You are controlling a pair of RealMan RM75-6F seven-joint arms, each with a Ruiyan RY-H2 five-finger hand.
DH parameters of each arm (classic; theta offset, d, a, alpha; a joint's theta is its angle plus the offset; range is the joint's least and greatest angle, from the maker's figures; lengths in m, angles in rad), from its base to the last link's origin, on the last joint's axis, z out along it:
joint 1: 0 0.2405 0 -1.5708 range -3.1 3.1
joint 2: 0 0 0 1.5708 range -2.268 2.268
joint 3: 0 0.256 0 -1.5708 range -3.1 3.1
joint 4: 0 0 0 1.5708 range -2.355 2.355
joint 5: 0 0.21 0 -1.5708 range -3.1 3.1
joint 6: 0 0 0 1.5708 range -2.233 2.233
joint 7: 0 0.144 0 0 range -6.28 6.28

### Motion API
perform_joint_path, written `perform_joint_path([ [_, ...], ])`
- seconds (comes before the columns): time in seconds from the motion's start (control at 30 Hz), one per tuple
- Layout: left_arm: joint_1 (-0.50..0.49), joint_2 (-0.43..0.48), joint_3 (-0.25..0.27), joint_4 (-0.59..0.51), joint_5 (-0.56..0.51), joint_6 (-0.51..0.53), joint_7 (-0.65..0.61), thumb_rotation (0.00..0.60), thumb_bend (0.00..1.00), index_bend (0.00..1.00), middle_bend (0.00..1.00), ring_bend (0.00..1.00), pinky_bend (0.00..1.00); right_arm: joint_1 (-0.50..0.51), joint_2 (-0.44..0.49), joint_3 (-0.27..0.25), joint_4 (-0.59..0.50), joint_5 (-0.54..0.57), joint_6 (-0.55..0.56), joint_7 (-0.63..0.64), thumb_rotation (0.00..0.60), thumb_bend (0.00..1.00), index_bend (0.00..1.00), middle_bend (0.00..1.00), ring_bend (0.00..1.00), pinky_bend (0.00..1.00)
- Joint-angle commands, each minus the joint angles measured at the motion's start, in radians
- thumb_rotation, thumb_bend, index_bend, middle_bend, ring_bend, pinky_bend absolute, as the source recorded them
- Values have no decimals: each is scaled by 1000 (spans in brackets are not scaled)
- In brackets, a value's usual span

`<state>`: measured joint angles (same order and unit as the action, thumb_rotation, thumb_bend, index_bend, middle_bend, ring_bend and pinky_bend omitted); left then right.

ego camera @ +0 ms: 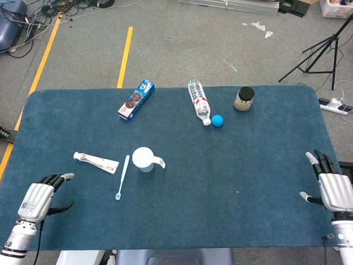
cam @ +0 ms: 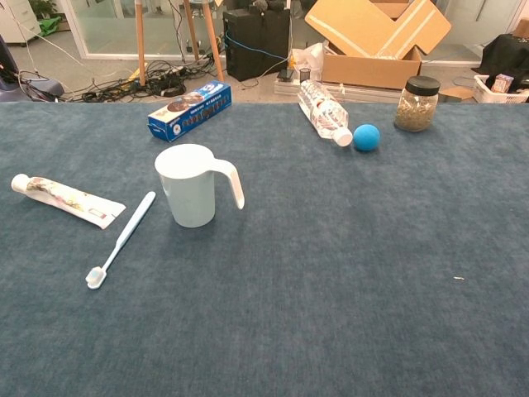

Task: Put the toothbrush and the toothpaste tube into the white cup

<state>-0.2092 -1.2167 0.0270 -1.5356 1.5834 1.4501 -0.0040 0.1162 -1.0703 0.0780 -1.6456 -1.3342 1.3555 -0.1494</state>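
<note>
Left hand (ego camera: 39,197) low, right hand (ego camera: 333,187) low — fingers apart, empty

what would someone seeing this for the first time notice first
Probably the white cup standing upright left of centre on the blue table, with the toothbrush and toothpaste tube lying flat just to its left. Next, the two hands, left hand and right hand, open at the table's near corners, holding nothing.
</note>
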Motion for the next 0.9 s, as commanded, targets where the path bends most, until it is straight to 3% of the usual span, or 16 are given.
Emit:
perform_joint_path([
  [0.03,-13,8,-2,-26,11,-18,36,600,111,242,332,309,398,-1,3,0,-3,-4,3,4,600,0,3,10,56,500],
  [0.1,-30,28,3,-59,23,-49,67,600,105,245,361,349,435,-3,6,-2,-7,-13,8,9,600,0,3,10,56,501],
  [0.27,-92,104,27,-153,61,-164,120,600,110,267,786,747,842,-10,14,-5,-16,-31,23,20,600,0,3,10,56,501],
  [0.3,-105,117,31,-169,66,-188,122,600,157,277,871,812,899,-11,15,-6,-17,-33,25,23,600,0,3,10,56,501],
  [0.37,-134,142,35,-198,80,-232,130,600,351,299,970,898,966,-12,17,-5,-17,-35,27,27,600,0,4,10,56,501],
  [0.43,-155,157,39,-220,91,-265,136,600,653,314,1000,974,999,-12,19,-5,-17,-35,27,29,600,0,3,10,56,501],
  [0.53,-194,182,42,-273,93,-334,158,600,931,320,1000,1000,1000,-12,19,-4,-17,-35,26,31,600,0,3,10,56,501],
  [0.63,-228,190,40,-310,84,-393,173,600,1000,320,1000,1000,1000,-12,19,-4,-17,-34,25,31,600,0,3,10,56,501],
  [0.9,-303,137,6,-308,-22,-539,358,600,1000,241,1000,1000,1000,-14,24,-3,-17,-35,28,39,600,0,3,10,56,501],
])
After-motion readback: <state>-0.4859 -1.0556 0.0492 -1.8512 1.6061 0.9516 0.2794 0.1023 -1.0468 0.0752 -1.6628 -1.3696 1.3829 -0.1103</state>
